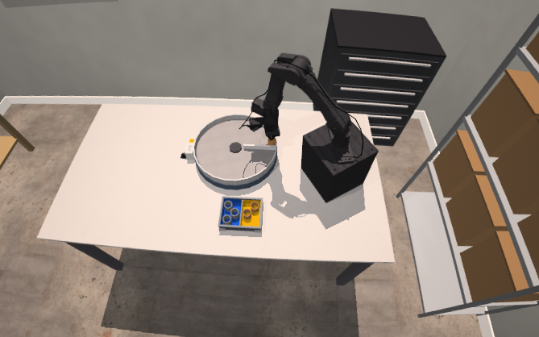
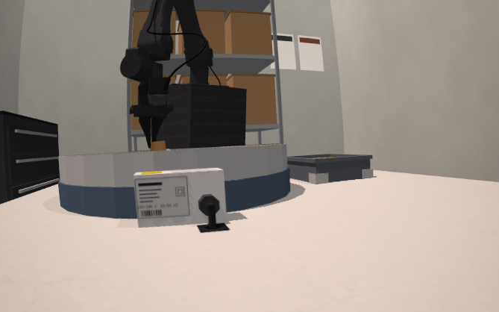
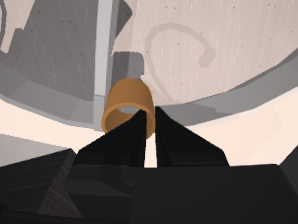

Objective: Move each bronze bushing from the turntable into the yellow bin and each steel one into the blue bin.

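Observation:
My gripper (image 1: pixel 271 138) (image 2: pixel 154 139) (image 3: pixel 150 113) is shut on the wall of a bronze bushing (image 1: pixel 271 142) (image 2: pixel 158 145) (image 3: pixel 127 103) and holds it just above the right rim of the grey turntable (image 1: pixel 217 160) (image 2: pixel 243 160) (image 3: pixel 200 23). The blue bin (image 1: pixel 223 211) holds three steel bushings (image 1: pixel 234 211). The yellow bin (image 1: pixel 257 219) beside it holds two bronze bushings (image 1: pixel 246 213). No other bushing shows on the turntable.
A white bar (image 1: pixel 254 147) reaches from the turntable's dark hub (image 1: pixel 234 147) to its rim. A white control box (image 1: pixel 188 147) (image 2: pixel 179 195) stands at the turntable's left. The arm's black base block (image 1: pixel 337 165) stands at the right. A black drawer cabinet (image 1: pixel 382 71) and shelves (image 1: pixel 514 167) stand beyond the table.

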Motion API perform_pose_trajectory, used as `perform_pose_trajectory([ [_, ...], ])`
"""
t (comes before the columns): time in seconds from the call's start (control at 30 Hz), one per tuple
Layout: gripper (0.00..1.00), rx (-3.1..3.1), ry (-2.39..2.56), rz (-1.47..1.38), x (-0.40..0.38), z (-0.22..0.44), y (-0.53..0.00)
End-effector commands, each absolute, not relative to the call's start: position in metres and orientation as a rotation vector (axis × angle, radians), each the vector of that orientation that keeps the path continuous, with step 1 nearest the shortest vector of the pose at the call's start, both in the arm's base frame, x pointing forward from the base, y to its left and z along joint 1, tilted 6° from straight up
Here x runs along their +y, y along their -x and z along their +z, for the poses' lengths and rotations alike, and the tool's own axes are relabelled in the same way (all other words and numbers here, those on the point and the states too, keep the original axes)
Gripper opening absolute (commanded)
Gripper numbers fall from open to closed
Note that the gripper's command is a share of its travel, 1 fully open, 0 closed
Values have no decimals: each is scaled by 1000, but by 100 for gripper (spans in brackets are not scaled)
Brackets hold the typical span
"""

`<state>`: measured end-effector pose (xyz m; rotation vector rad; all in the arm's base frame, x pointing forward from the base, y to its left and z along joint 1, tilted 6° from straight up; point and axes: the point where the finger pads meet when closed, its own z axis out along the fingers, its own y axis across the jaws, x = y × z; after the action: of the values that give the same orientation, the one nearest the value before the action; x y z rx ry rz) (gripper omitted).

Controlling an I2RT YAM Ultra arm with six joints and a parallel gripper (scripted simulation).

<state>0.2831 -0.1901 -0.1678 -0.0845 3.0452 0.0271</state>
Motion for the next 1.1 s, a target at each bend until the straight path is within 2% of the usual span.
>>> perform_pose_trajectory([
  [0.0,0,3031,81,50,-192,-152,-285],
  [0.4,0,3047,79,70,-188,-107,-272],
  [1.07,0,3031,77,49,-193,-101,-279],
])
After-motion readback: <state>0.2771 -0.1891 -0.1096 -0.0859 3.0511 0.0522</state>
